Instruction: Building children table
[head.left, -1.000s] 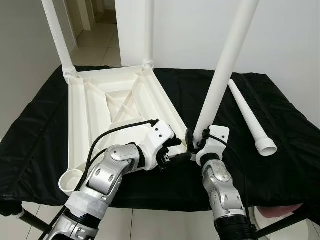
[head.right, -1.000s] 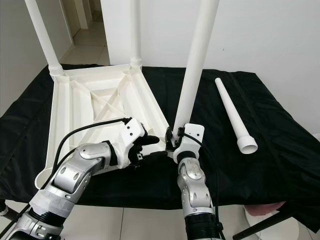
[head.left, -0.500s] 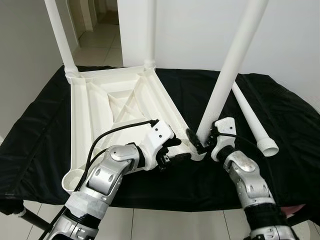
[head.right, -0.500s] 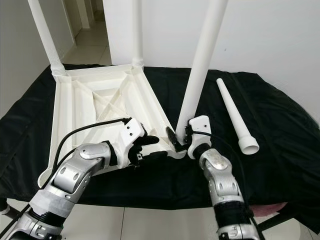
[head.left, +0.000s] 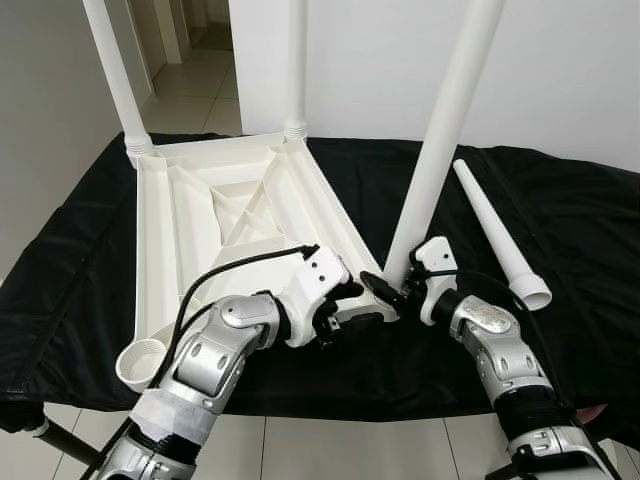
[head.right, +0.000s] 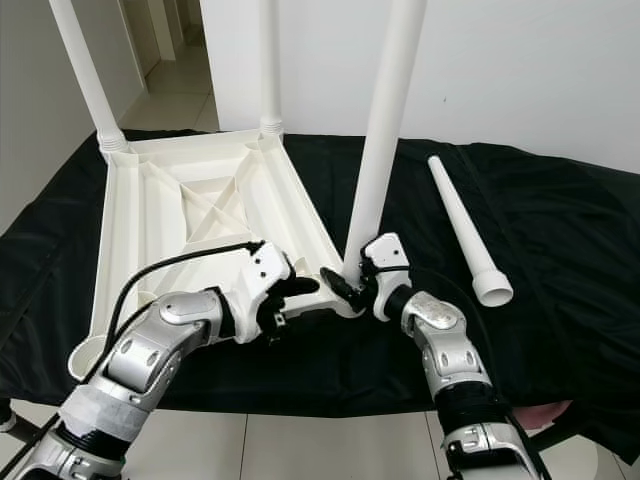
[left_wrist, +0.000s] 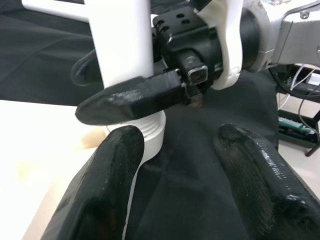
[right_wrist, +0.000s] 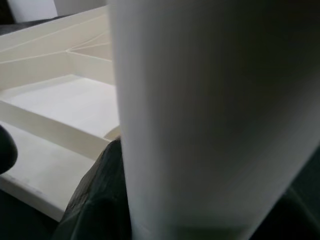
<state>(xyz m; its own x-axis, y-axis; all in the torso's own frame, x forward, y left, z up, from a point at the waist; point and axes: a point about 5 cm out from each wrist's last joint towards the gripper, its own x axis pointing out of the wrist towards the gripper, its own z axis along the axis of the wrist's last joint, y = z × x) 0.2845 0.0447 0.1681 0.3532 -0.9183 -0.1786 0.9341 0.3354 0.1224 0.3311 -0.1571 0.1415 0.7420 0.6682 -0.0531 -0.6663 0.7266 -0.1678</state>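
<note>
Black cloth (head.left: 560, 260) covers the work surface; tiled floor (head.left: 190, 85) beyond

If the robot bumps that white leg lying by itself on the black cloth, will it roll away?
Probably yes. The loose leg is a round, smooth tube, so it would likely roll, curving in an arc because one end is wider. The black cloth may slow it. It looks like hollow plastic, so probably light and stiff.

Head views were bright, evenly lit w/ soft daylight, sharp throughout; no motion blur. Black cloth (head.left: 580, 230) showed mild sheen on folds, white tabletop (head.left: 190, 220) slightly washed out. Left wrist view sharp, w/ glare on fingers (left_wrist: 255, 175). Right wrist view was dim, leg (right_wrist: 210, 115) too close, badly out of focus.
</note>
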